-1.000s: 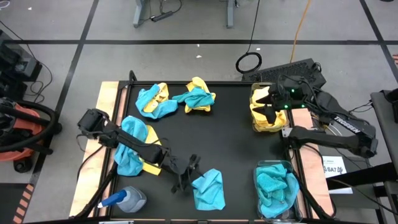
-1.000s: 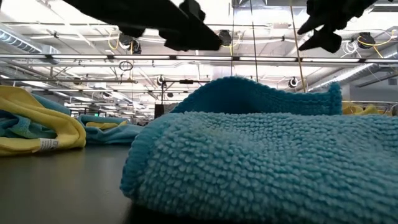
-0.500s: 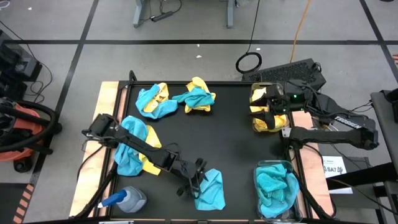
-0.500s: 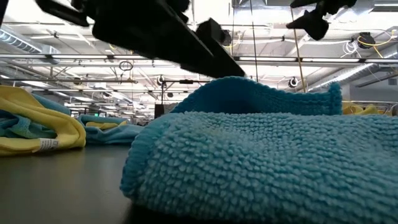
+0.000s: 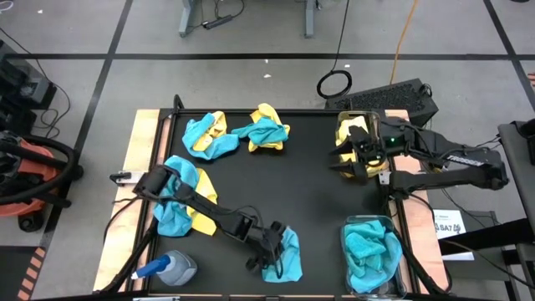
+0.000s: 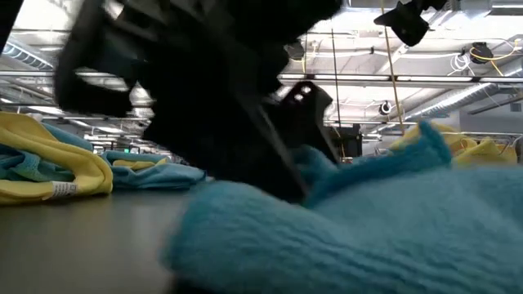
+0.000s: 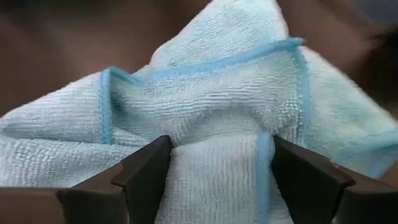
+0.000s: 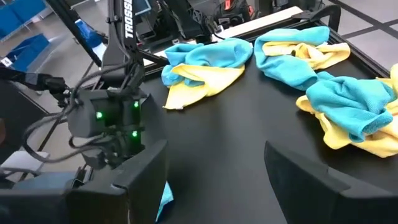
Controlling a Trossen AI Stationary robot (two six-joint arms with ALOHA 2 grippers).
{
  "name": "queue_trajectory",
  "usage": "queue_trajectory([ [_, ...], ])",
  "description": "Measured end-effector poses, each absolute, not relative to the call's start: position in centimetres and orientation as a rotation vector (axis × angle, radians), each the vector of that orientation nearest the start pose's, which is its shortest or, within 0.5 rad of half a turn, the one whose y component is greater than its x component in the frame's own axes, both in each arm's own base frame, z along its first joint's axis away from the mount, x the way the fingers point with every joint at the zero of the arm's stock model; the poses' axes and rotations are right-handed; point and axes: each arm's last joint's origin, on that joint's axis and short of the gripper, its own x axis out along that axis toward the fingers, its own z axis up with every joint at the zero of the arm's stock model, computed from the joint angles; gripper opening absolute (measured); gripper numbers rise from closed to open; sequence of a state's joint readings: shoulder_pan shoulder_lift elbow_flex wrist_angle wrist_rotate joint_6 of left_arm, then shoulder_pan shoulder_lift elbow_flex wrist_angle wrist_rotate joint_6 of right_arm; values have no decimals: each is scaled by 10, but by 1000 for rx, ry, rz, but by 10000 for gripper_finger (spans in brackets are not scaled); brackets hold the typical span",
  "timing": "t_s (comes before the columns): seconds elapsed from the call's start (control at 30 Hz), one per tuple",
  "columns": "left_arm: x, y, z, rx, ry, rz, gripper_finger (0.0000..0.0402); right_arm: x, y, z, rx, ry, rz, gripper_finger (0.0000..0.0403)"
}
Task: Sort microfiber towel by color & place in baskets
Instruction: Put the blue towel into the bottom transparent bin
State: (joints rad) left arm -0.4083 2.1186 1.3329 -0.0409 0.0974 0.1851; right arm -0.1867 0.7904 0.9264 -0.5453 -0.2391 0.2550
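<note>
Two dark, near-black jointed arms with slim links and bundled black cables. White "TROSSEN" lettering along the forearm links, green indicator lights glowing at both wrists. Flat, angular, matte black fingers (image 7: 146,174).

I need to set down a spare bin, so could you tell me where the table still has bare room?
The black middle of the table is bare, bordered by the far towel piles, the yellow basket and the teal basket. The left side is crowded: a towel heap, a spray bottle, and the left gripper on a teal towel.
</note>
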Motion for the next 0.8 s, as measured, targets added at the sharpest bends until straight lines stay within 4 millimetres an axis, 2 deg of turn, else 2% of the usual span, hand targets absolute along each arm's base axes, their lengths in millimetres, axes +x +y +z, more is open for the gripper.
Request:
queue_trajectory([
  [0.13,406,-171,123,344,814,-452,267,156,-16,345,339,413,4,256],
  [0.23,406,-166,121,370,840,-394,231,157,-11,345,340,417,12,256],
  [0.33,406,-164,121,393,843,-372,162,157,-6,345,336,418,8,256],
  [0.47,406,-161,120,454,842,-383,38,160,-2,344,328,430,20,256],
  [0.5,407,-160,120,469,842,-382,26,161,-1,343,327,434,27,256],
  [0.7,406,-143,132,574,859,-265,25,172,9,336,294,493,85,256],
  [0.8,405,-131,149,612,857,-195,25,180,15,330,275,535,116,256],
])
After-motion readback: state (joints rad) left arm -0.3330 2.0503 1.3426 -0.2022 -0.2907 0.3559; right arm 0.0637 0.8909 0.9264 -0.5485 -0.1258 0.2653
